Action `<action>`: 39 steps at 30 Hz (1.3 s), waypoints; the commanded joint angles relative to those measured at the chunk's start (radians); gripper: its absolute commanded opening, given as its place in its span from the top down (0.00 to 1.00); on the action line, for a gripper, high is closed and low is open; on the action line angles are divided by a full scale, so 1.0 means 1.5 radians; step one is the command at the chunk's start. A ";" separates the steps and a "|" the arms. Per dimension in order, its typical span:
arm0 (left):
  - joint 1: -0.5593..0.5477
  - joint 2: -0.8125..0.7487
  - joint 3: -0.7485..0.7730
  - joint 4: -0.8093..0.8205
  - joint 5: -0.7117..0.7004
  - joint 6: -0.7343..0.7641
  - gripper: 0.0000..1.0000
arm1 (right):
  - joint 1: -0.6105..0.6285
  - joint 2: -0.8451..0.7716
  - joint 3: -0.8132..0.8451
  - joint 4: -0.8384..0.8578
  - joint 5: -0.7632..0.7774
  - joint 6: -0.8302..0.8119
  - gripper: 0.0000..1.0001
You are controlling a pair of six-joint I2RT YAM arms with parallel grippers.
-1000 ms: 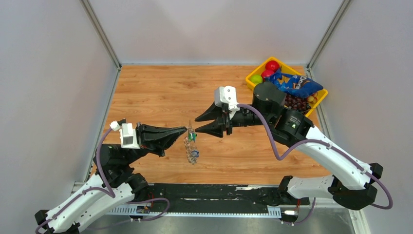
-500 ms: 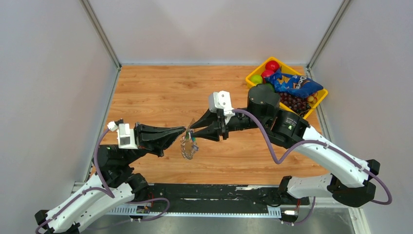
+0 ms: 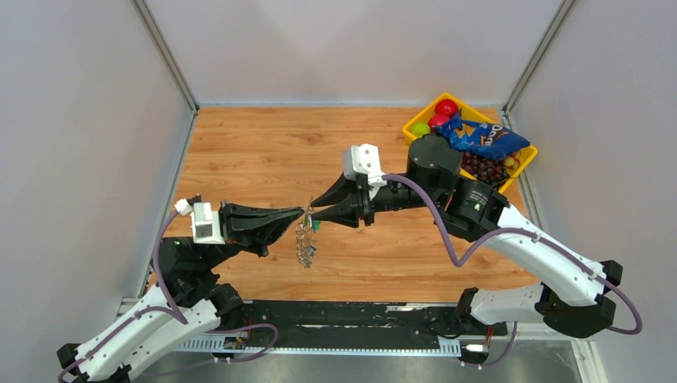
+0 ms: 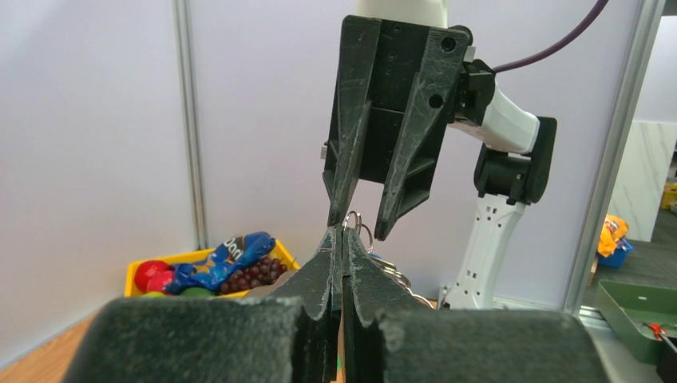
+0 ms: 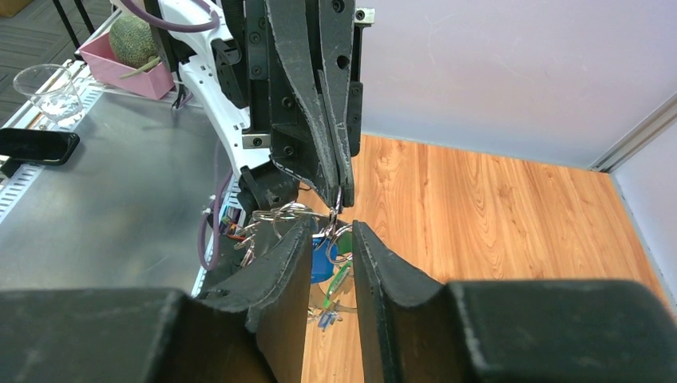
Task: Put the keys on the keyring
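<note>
top view, left gripper (image 3: 302, 214): clenched on the keyring (image 3: 308, 212), holding it in the air above the table (image 3: 255, 152).
top view, keys (image 3: 306, 249): hang with the chain below the keyring, off the table.
top view, right gripper (image 3: 314, 208): tip to tip with the left gripper, jaws apart.
left wrist view, keyring (image 4: 352, 212): its top loop stands proud of the left gripper (image 4: 342, 233), between the parted fingers of the right gripper (image 4: 356, 230); contact cannot be told.
right wrist view, right gripper (image 5: 331, 231): released, grasping nothing; blue and green keys (image 5: 322, 259) lie between and below its fingers, the left gripper (image 5: 339, 190) just above.
step in hand, judged: taking a second hold on the keyring.
advice: close squarely on the loop alone, clear of the keys; the left clamp must not slacken.
</note>
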 commanded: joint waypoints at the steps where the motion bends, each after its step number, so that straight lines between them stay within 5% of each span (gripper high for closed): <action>1: -0.001 -0.009 0.016 0.052 0.003 -0.005 1.00 | 0.007 0.009 0.024 0.014 -0.002 0.007 0.71; 6: 0.000 -0.011 0.015 0.054 0.004 -0.003 1.00 | 0.009 0.015 0.022 0.016 0.000 0.011 0.74; 13: -0.001 -0.012 0.012 0.061 0.001 -0.004 1.00 | 0.015 0.019 0.025 0.019 0.003 0.010 1.00; 21: -0.002 -0.014 0.019 0.031 -0.002 -0.002 0.99 | 0.021 0.005 0.019 0.021 0.025 0.013 1.00; 31: 0.000 0.039 0.230 -0.434 0.090 0.103 0.52 | 0.021 0.006 0.056 -0.108 0.041 0.047 1.00; 39: -0.001 0.111 0.345 -0.614 0.182 0.143 0.48 | 0.021 0.041 0.097 -0.228 0.001 0.046 1.00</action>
